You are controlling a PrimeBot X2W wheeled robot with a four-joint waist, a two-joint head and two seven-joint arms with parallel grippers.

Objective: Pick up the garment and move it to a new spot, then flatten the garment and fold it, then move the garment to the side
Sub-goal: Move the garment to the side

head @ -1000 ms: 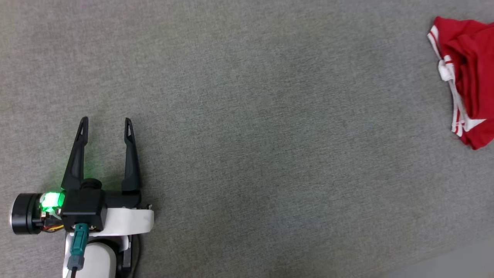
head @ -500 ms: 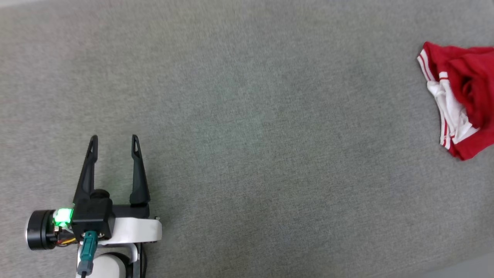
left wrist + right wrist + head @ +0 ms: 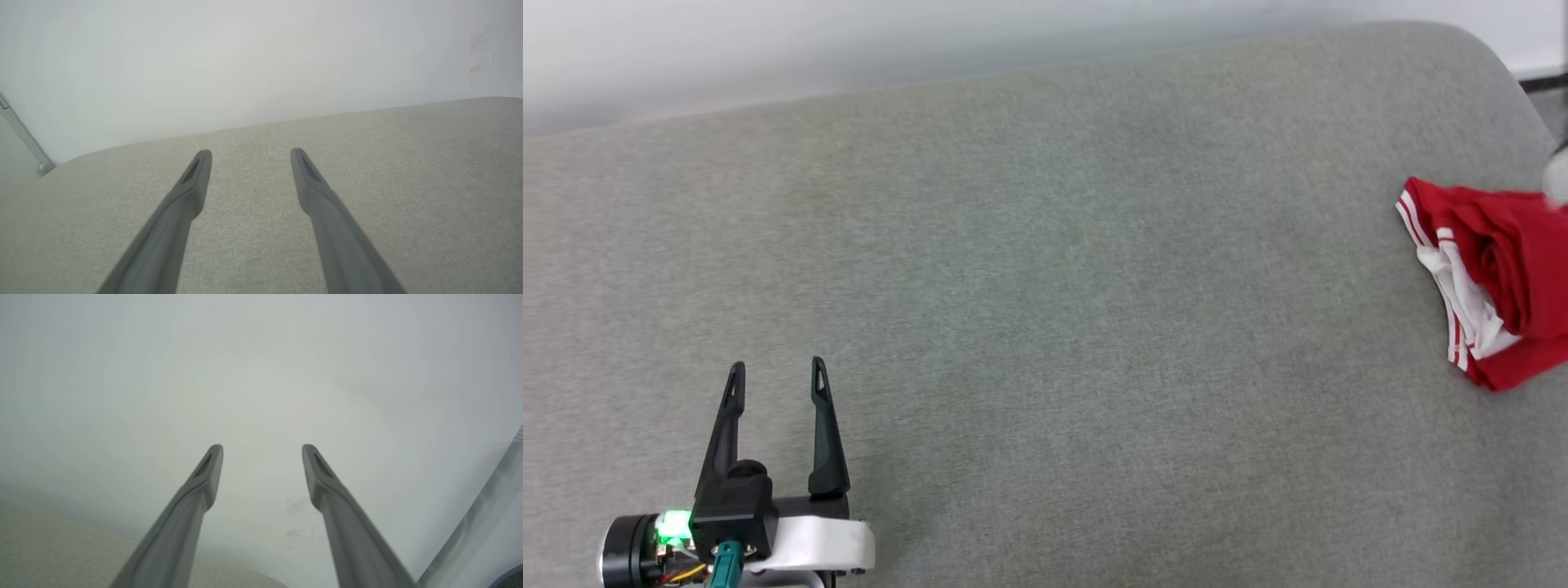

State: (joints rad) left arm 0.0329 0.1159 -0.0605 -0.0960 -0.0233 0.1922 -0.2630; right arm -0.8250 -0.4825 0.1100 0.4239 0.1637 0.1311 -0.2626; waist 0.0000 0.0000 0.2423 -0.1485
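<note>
The garment [image 3: 1494, 286], a bright red T-shirt with white sleeve cloth and red-and-white stripe trim, lies crumpled at the far right of the grey cloth surface [image 3: 1045, 286], cut off by the edge of the head view. My left gripper [image 3: 777, 365] hovers low at the lower left, far from the garment, open and holding nothing. The left wrist view has the same gripper [image 3: 250, 152] spread over bare grey cloth. In the right wrist view my right gripper [image 3: 262, 447] is open and empty, pointing at a white wall.
A white wall [image 3: 849, 41] runs behind the surface's rounded far edge. A pale blurred shape [image 3: 1556, 175] sits at the right edge just above the garment. A dark strip [image 3: 1543, 80] shows past the far right corner. Grey cloth [image 3: 61, 555] fills the right wrist view's lower left.
The head camera has tilted up, so the whole scene slid down and the wall came into view. The garment's folds shifted, baring more white cloth. The left gripper stays open.
</note>
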